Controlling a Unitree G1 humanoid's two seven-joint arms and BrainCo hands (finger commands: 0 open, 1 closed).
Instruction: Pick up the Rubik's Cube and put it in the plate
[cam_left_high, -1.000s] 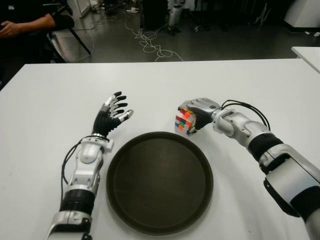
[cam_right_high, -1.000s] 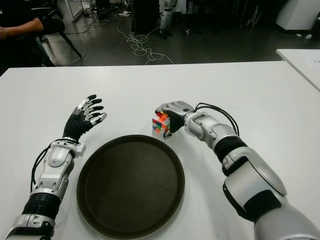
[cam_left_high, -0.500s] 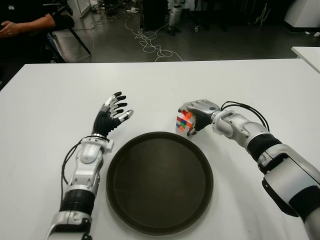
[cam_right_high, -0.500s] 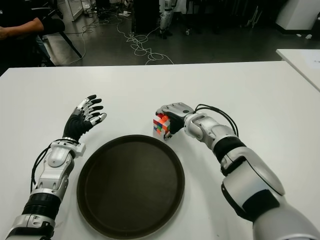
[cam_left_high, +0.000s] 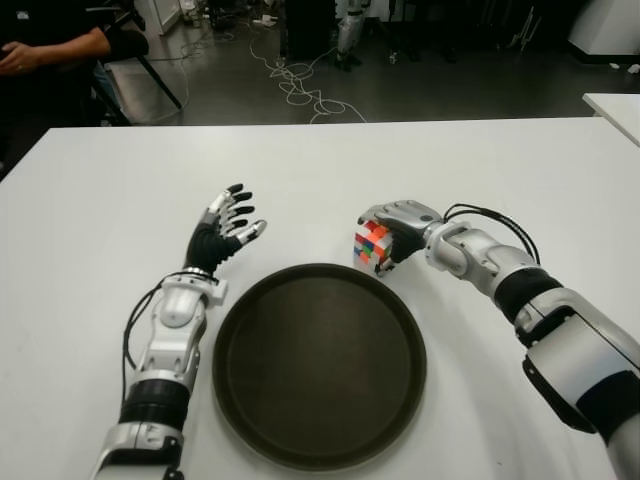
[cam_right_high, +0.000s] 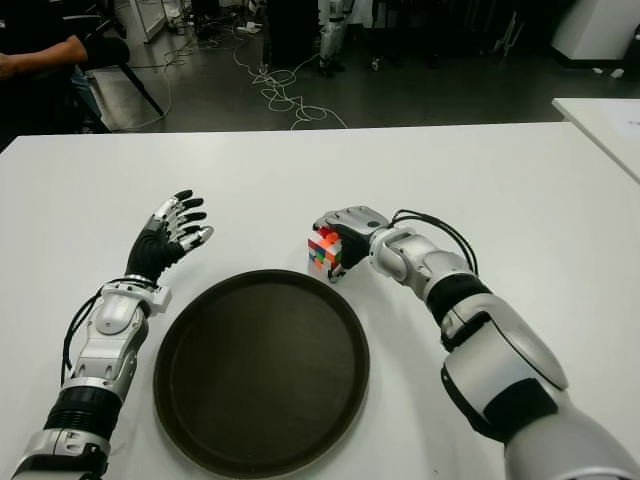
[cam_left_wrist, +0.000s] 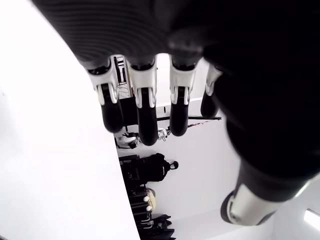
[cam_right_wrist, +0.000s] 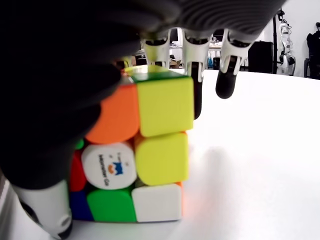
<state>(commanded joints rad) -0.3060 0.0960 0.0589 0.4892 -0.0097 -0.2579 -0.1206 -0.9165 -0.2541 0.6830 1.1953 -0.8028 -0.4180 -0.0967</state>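
The Rubik's Cube is at the far right rim of the round dark plate on the white table. My right hand is shut on it, with the fingers over its top and far side and the thumb against its near side. In the right wrist view the Rubik's Cube shows yellow, orange, white and green squares. It touches the table. My left hand is held up open to the left of the plate, with its fingers spread and holding nothing.
A person's arm shows at the back left beyond the table. Cables lie on the floor behind. A second white table corner is at the far right.
My right hand has shifted the cube very slightly to the right while staying shut on it. The left hand has not moved.
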